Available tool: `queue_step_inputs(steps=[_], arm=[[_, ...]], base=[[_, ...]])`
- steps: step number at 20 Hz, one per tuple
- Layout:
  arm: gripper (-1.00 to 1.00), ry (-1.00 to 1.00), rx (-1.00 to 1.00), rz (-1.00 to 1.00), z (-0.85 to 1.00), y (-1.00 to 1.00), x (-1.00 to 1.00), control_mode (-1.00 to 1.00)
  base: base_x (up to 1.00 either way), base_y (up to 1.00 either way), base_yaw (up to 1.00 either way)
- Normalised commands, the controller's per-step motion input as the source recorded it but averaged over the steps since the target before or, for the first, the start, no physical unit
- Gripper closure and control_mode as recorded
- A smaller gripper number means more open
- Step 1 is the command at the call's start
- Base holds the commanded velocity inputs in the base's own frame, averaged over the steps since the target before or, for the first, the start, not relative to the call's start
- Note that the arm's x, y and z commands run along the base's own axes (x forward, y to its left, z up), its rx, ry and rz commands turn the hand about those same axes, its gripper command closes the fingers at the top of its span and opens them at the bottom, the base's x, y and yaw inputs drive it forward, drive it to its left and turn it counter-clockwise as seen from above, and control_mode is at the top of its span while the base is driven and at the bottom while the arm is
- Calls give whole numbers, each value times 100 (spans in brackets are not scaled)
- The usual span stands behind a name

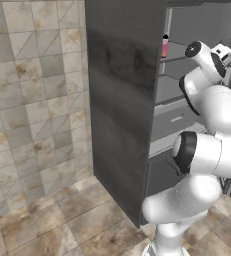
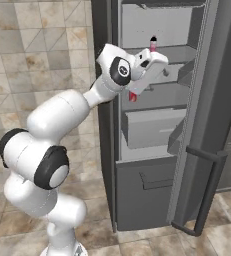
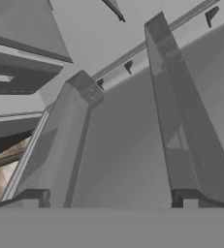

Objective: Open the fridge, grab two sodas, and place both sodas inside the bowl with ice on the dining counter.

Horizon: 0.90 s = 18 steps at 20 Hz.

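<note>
The dark grey fridge (image 1: 122,100) stands open, its door (image 2: 222,90) swung out to the right with the long bar handle (image 2: 207,192) low down. One pink soda (image 2: 153,44) with a black cap stands upright on an upper shelf, and it is also the soda (image 1: 164,46) in the left base view. My gripper (image 2: 165,70) is in front of the fridge opening, facing the inside of the open door, apart from the soda. The gripper (image 3: 113,196) is open with nothing between its fingertips. A small red-orange piece (image 2: 132,96) shows under my hand; I cannot tell what it is. The bowl and dining counter are out of view.
Pale grey shelves and a drawer (image 2: 152,125) fill the fridge interior, with a lower drawer (image 2: 144,190) beneath. The hand view looks at the grey door bins (image 3: 181,121). Beige tiled floor (image 1: 47,225) and tiled wall (image 1: 32,90) lie to the left.
</note>
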Motion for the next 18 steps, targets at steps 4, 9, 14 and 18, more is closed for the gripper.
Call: queue_step_inputs(steps=[4,9,14,18], arm=[[-100,0,0,8,-7,-49,63,-100],[-100,0,0,4,0,-60,38,-100],[-100,2,0,1,0,-67,25,-100],[-100,6,0,0,0,-74,31,-100]], base=[[0,0,0],[0,0,0],[0,0,0],[0,0,0]])
